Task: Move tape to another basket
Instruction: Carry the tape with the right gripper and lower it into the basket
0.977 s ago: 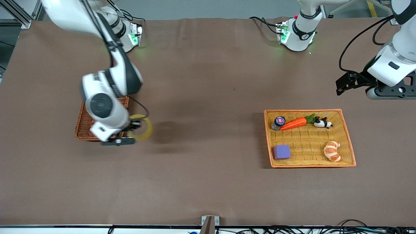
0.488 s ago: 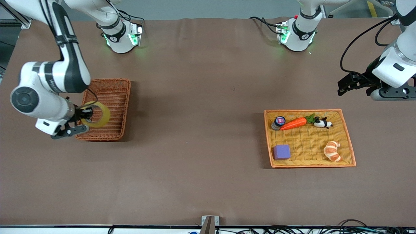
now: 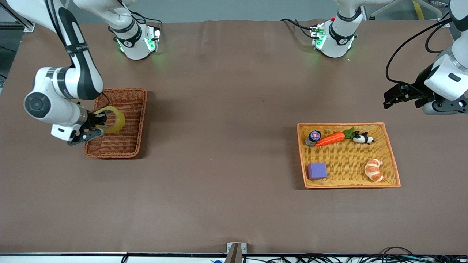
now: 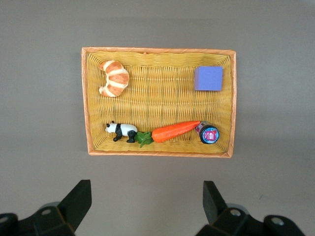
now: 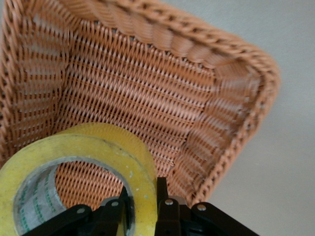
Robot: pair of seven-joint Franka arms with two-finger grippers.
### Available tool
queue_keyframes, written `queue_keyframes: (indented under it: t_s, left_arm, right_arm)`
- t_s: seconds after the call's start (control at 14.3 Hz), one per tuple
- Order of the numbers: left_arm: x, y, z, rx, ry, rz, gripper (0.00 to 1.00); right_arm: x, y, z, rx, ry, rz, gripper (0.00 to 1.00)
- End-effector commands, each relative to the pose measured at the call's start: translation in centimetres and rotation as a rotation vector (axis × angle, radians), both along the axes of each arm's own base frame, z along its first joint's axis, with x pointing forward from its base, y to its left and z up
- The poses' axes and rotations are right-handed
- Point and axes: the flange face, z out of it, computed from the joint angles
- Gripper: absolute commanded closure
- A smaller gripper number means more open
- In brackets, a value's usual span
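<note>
The yellowish tape roll (image 3: pixel 112 119) hangs over the dark reddish-brown wicker basket (image 3: pixel 126 140) at the right arm's end of the table. My right gripper (image 3: pixel 99 120) is shut on the roll's wall, one finger inside the ring and one outside. In the right wrist view the tape (image 5: pixel 120 152) fills the foreground with the basket's weave (image 5: pixel 147 83) below it, and the right gripper (image 5: pixel 145 206) pinches it. My left gripper (image 3: pixel 393 98) is open and empty, held in the air near the left arm's end; the left wrist view looks down on the yellow-orange tray basket.
The shallow yellow-orange tray basket (image 3: pixel 393 160) holds a dark jar with a pink lid (image 3: pixel 314 137), a carrot (image 3: pixel 330 138), a panda toy (image 3: pixel 363 138), a croissant (image 3: pixel 373 170) and a purple block (image 3: pixel 316 170). Brown cloth covers the table.
My right gripper carried the tape from beside the wicker basket's edge to over its inside, then slightly farther from the front camera. The left arm drifted a little.
</note>
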Motion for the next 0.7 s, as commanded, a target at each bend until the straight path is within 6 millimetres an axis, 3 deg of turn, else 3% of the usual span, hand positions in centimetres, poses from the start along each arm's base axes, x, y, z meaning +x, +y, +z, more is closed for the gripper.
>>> queue_keyframes:
  t_s: [0.0,0.28,0.35,0.49,0.63]
  left_arm:
    - [0.5,0.0,0.2,-0.01,-0.017,0.003,0.0]
    - [0.5,0.2,0.1,-0.007,-0.016,-0.003,0.0]
    - [0.6,0.2,0.2,-0.005,-0.017,-0.004,0.0]
    - [1.0,0.1,-0.2,-0.007,-0.02,-0.003,0.0]
    - [1.1,0.1,-0.3,-0.006,-0.022,-0.003,0.0]
  right_arm:
    - [-3.0,0.1,-2.1,0.035,-0.032,0.008,0.98]
    - [-3.6,0.0,-4.3,0.032,-0.044,0.01,0.9]
    - [-3.5,0.1,-4.6,0.03,-0.045,0.011,0.71]
    - [-3.2,0.2,-4.6,0.031,-0.048,0.009,0.0]
    - [-1.5,0.9,-2.8,0.033,-0.094,0.016,0.0]
